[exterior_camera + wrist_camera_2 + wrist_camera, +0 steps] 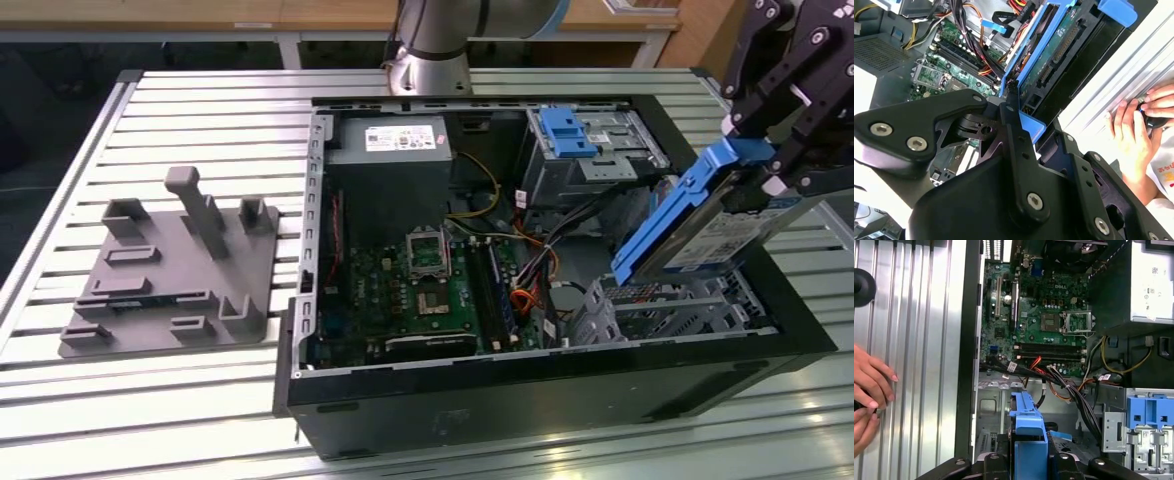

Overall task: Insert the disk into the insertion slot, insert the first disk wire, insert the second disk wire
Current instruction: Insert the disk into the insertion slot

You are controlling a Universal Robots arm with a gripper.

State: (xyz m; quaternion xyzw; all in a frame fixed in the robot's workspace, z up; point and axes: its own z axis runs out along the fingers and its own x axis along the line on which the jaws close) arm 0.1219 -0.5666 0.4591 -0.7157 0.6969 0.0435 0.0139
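While my gripper (763, 165) clamps the disk (714, 240), it hangs tilted.
Lower end just over the insertion slot (667, 312).

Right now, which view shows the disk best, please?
The exterior view shows the disk full-length, tilted in the gripper above the insertion slot. Second wrist view: its board side. First wrist view: its blue carrier's end.

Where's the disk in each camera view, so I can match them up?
Exterior view: the disk, tilted in the gripper above the insertion slot, at the exterior view's right.
Second wrist view: its circuit-board underside, framed blue, beside the cables.
First wrist view: its blue carrier end, before the cables.
Shared landmark: the green motherboard.
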